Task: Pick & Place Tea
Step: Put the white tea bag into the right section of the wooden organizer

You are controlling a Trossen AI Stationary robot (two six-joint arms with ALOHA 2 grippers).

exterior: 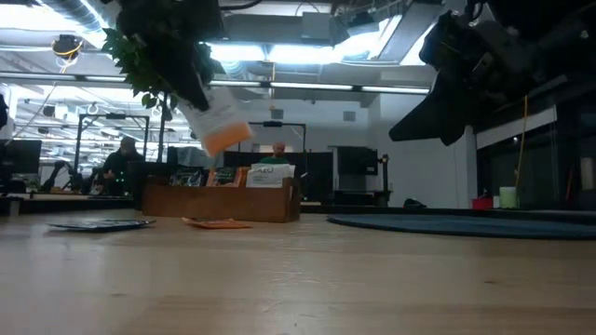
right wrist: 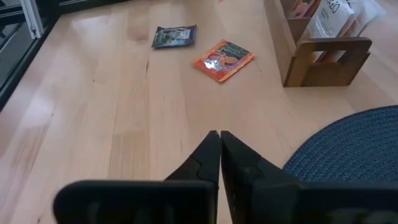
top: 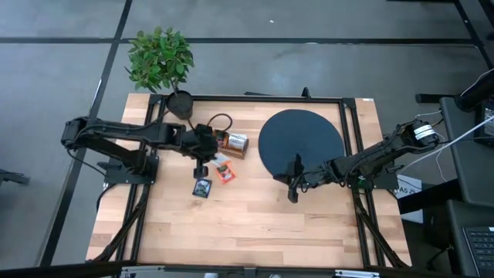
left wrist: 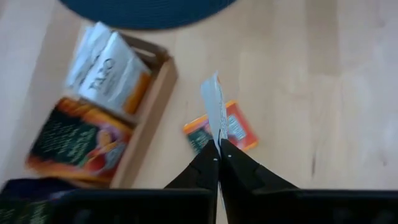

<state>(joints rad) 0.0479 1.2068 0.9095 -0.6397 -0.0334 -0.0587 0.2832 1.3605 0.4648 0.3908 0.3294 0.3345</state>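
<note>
My left gripper [top: 201, 168] hovers above the table just near of the wooden tray [top: 231, 144] and is shut on a white tea sachet with an orange end [exterior: 220, 126]. Beneath it, a red-orange sachet [top: 225, 174] and a dark sachet [top: 202, 188] lie flat on the table. More sachets [left wrist: 109, 68] stand in the tray's compartments. My right gripper [right wrist: 219, 140] is shut with nothing in it, low over the table at the near edge of the black disc [top: 301, 139]. My left gripper pinches the white sachet by one edge [left wrist: 217, 138] between its two fingertips [left wrist: 205, 163]. The fingers slant down from above. The sachet shows edge-on past the tips and hangs tilted, lifted clear of the table, above the red-orange sachet [left wrist: 235, 127].
A potted plant [top: 160, 58] stands at the table's far left corner, with a dark cable [top: 220, 122] beside the tray. Bare wood stretches across the near half of the table [top: 255, 228]. People sit in the room beyond [exterior: 121, 158].
</note>
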